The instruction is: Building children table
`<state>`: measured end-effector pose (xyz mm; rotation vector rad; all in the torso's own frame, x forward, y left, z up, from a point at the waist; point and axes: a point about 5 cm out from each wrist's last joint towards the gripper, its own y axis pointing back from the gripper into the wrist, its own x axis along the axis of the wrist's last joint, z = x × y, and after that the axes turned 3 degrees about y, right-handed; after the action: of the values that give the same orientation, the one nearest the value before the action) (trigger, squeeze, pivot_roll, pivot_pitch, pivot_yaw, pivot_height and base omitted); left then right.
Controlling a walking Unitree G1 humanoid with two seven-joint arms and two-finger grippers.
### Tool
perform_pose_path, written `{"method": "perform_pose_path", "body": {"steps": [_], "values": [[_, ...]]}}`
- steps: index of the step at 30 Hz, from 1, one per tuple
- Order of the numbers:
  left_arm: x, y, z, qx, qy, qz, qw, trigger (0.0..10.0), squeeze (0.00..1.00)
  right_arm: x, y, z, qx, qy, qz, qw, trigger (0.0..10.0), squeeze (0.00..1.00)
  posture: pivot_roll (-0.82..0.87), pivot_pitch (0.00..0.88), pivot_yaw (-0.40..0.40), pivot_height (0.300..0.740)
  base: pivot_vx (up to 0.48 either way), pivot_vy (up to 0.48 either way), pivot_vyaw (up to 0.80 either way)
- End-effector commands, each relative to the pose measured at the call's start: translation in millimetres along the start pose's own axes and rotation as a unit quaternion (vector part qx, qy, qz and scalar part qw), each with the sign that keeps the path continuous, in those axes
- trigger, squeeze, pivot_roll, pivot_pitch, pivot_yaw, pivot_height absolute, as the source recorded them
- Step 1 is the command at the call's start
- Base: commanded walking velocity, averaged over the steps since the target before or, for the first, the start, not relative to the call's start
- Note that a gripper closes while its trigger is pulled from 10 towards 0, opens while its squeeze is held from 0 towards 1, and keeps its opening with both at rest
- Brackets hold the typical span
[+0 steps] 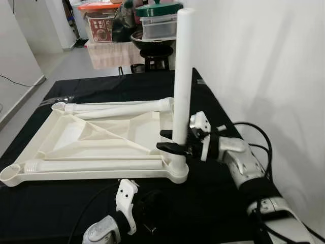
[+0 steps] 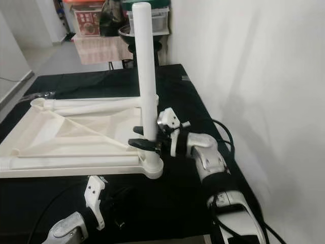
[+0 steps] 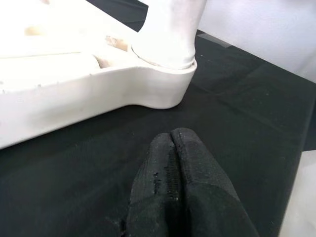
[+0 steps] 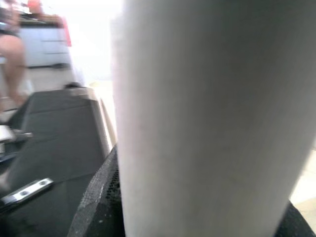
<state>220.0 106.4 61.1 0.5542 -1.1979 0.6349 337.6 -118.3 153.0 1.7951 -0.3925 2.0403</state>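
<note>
An upturned white table top (image 1: 96, 136) lies on a black-covered surface. One white leg (image 1: 182, 76) stands upright in its near right corner socket (image 1: 177, 172). My right gripper (image 1: 170, 141) is shut on this leg low down, one black finger on each side; in the right wrist view the leg (image 4: 207, 118) is very close. Three more legs lie loose on the top, two along the far edge (image 1: 117, 107) and one along the near edge (image 1: 96, 164). My left gripper (image 3: 171, 138) is shut on nothing, low over the cloth, just in front of the corner socket (image 3: 163, 84).
A white wall (image 1: 264, 61) runs close along the right. Black cables (image 1: 256, 133) loop beside my right arm. The left corner sockets (image 1: 10, 174) are open. Behind the surface stand a stool and stacked storage boxes (image 1: 152, 28). Grey floor (image 1: 66, 63) lies at the far left.
</note>
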Motion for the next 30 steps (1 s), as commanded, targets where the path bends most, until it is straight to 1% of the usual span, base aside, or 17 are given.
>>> {"method": "perform_pose_path", "body": {"steps": [1,2,3,4,5,7,13,15,16,17,18,22,23,26,27,29,30], "values": [[0,4.0,-0.3,0.004,-0.001,-0.001,1.0,10.0,0.0,-40,8.1,-7.9,-0.137,-0.011,-0.085,0.987,0.0,0.0,-0.06,0.0,0.012,0.74,0.0,0.0,0.0],[0,5.2,-0.1,0.004,0.0,0.0,1.0,10.0,0.0,-51,12.0,-11.2,-0.268,-0.024,-0.103,0.958,0.0,0.0,-0.06,0.0,0.014,0.74,0.0,0.0,0.0],[0,5.2,-0.1,0.004,0.0,0.0,1.0,10.0,0.0,-51,12.0,-11.2,-0.268,-0.024,-0.103,0.958,0.0,0.0,-0.06,0.0,0.014,0.74,0.0,0.0,0.0],[1,6.2,0.0,0.004,0.001,0.0,1.0,10.0,0.0,-68,14.3,-35.0,-0.324,-0.073,-0.123,0.935,0.0,0.0,-0.06,0.0,0.022,0.74,0.0,0.0,0.0],[1,6.2,0.0,0.004,0.001,0.0,1.0,10.0,0.0,-68,14.3,-35.0,-0.324,-0.073,-0.123,0.935,0.0,0.0,-0.06,0.0,0.022,0.74,0.0,0.0,0.0],[1,7.0,-0.8,0.003,0.001,-0.002,1.0,10.0,0.0,-81,12.9,-65.4,-0.357,-0.115,-0.129,0.918,0.0,0.0,-0.07,0.0,0.038,0.74,0.0,0.0,0.0],[1,6.4,-1.5,0.003,0.003,-0.002,1.0,10.0,0.0,-73,-3.1,-63.5,-0.314,-0.085,-0.118,0.938,0.0,0.0,-0.06,0.0,0.021,0.74,0.0,0.0,0.0],[2,4.0,-2.7,0.007,0.003,0.002,1.0,10.0,0.0,-66,-11.8,-48.8,-0.301,-0.069,-0.113,0.944,0.7,0.0,-0.06,0.0,0.021,0.74,0.0,0.0,0.0],[2,3.5,-3.0,0.009,0.002,0.003,1.0,10.0,0.0,-64,-12.3,-43.4,-0.304,-0.065,-0.112,0.944,6.5,0.0,-0.06,0.0,0.021,0.74,0.0,0.0,0.0],[2,3.5,-3.0,0.009,0.002,0.003,1.0,10.0,0.0,-64,-12.3,-43.4,-0.304,-0.065,-0.112,0.944,6.5,0.0,-0.06,0.0,0.021,0.74,0.0,0.0,0.0],[2,2.9,-3.2,0.009,0.002,0.003,1.0,10.0,0.0,-60,-12.4,-38.5,-0.308,-0.06,-0.11,0.943,10.0,0.0,-0.06,0.0,0.019,0.74,0.0,0.0,0.0],[2,2.6,-3.3,0.009,0.002,0.003,1.0,10.0,0.0,-58,-12.3,-35.8,-0.312,-0.057,-0.109,0.942,10.0,0.0,-0.06,0.0,0.019,0.74,0.0,0.0,0.0],[2,1.9,-3.8,0.009,0.002,0.003,1.0,10.0,0.0,-49,-15.4,-28.8,-0.279,-0.058,-0.086,0.955,10.0,1.0,-0.06,0.0,0.023,0.74,0.0,0.0,0.0],[3,1.0,-4.1,0.007,0.002,0.003,1.0,10.0,0.0,-35,-18.9,-24.6,-0.225,-0.043,-0.056,0.972,10.0,1.0,-0.07,0.0,0.025,0.74,0.0,0.0,0.0],[3,0.2,-4.2,0.005,0.003,0.003,1.0,10.0,0.0,-20,-19.9,-22.6,-0.154,-0.023,-0.031,0.987,10.0,0.56,-0.07,0.0,0.024,0.74,0.0,0.0,0.0],[3,-0.3,-4.2,0.004,0.004,0.003,1.0,10.0,0.0,-11,-19.6,-22.4,-0.106,-0.008,-0.017,0.994,10.0,0.56,-0.07,0.0,0.024,0.74,0.0,0.0,0.0],[3,-0.5,-4.3,0.003,0.005,0.003,1.0,10.0,0.0,-5,-18.7,-21.8,-0.064,0.004,-0.014,0.998,10.0,0.0,-0.07,0.0,0.021,0.74,0.0,0.0,0.0]]}}
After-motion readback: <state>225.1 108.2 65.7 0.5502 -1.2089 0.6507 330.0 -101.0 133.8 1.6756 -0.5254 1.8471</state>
